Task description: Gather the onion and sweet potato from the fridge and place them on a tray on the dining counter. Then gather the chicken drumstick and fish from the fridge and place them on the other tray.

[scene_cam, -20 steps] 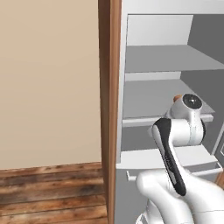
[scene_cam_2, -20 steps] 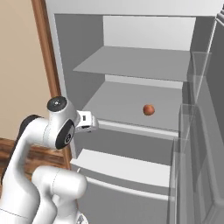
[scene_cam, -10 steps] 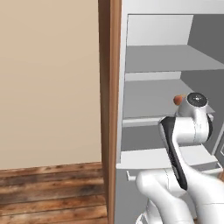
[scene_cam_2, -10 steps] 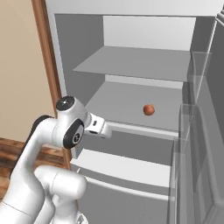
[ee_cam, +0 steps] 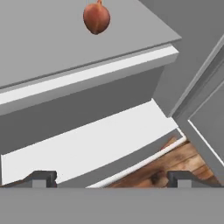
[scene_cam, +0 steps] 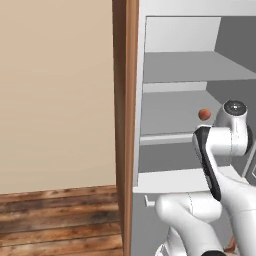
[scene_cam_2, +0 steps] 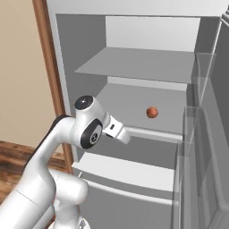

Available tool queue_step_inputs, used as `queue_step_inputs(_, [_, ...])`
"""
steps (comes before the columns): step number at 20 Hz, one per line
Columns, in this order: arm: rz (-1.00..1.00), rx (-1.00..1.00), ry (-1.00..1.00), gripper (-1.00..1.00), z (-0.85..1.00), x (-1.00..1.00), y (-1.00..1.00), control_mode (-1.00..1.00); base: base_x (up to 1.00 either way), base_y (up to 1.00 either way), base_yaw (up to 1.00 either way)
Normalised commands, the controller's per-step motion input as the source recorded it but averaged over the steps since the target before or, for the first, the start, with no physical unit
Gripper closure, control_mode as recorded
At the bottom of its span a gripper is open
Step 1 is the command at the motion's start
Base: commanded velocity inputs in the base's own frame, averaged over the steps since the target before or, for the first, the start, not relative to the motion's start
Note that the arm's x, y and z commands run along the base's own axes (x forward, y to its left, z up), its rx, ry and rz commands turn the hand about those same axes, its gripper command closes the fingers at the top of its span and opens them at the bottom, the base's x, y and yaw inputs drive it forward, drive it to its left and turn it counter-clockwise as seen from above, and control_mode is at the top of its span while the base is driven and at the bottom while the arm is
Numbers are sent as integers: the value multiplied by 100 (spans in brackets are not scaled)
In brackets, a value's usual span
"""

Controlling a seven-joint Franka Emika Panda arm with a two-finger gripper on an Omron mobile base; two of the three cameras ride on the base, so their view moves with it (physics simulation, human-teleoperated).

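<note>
- The onion [scene_cam_2: 152, 112] sits alone on the fridge's [scene_cam_2: 134, 62] middle grey shelf [scene_cam_2: 129, 100], towards the front, with nothing touching it.
- In the hand view the onion [ee_cam: 96, 17] shows a little stem nub on top and a smooth, rounded reddish-brown skin.
- The gripper [ee_cam: 109, 178] hangs in front of the shelf's edge and lower than it, its jaws spread wide with nothing between them; it is well apart from the onion.
- I'd judge the onion light and firm, not easily crushed, but its papery skin looks slippery and the round shape will want to roll away at the first nudge.
- Best hold, to my eye: across the widest part of the belly, fingers on opposite sides, leaving the stem alone.
</note>
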Motion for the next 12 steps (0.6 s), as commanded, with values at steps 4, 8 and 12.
queue_step_inputs(4, [-11, 5, -2, -100, 15, 28, -31, -100, 0, 0, 0])
queue_step_inputs(8, [0, 3, -8, -100, 13, 30, -16, -100, 0, 0, 0])
queue_step_inputs(12, [0, 1, -11, -100, 2, 34, -8, -100, 0, 0, 0])
